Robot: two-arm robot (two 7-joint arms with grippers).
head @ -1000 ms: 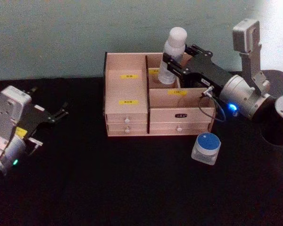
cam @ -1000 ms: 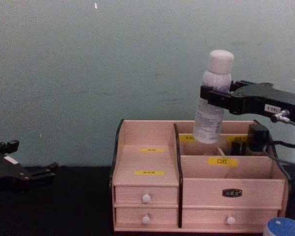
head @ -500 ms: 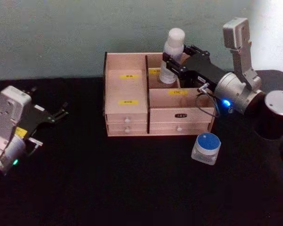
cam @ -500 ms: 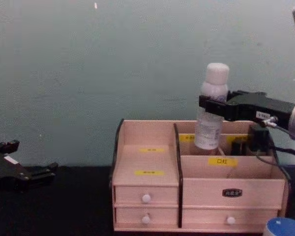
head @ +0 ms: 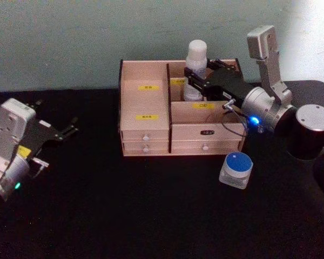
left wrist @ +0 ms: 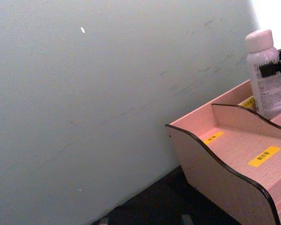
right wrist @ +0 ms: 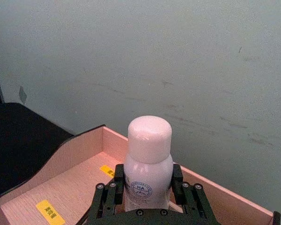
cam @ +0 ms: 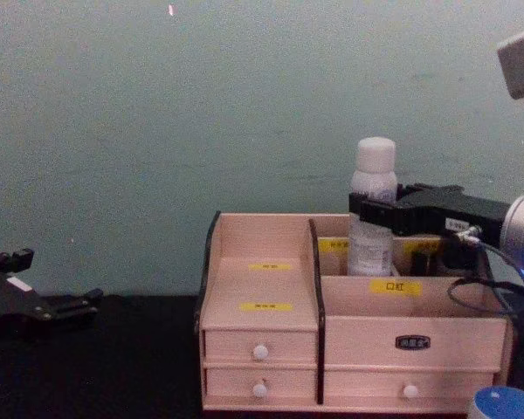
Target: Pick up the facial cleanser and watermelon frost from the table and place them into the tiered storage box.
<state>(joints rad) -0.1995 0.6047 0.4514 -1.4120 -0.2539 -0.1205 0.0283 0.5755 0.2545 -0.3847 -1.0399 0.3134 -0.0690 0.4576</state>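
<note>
My right gripper [head: 195,82] is shut on the facial cleanser [head: 195,58], a white bottle with a rounded cap. The bottle stands upright with its lower end inside a rear compartment of the tiered storage box [head: 146,129]. From the chest, the bottle [cam: 373,188] rises above the box wall [cam: 262,340], and the fingers [cam: 360,209] clamp its body. The right wrist view looks level at the bottle's body between the fingers [right wrist: 107,199]. The watermelon frost [head: 236,169], a small jar with a blue lid, sits on the table in front of the box's right corner. My left gripper [head: 70,129] hangs open at the far left.
The black table [head: 124,216] has free room in front of the box and between it and the left arm. A teal wall [cam: 157,131] stands close behind the box. The box's front holds small white-knobbed drawers [cam: 260,352].
My right gripper has lowered the facial cleanser from above the box down into the rear compartment. The left arm has not moved.
</note>
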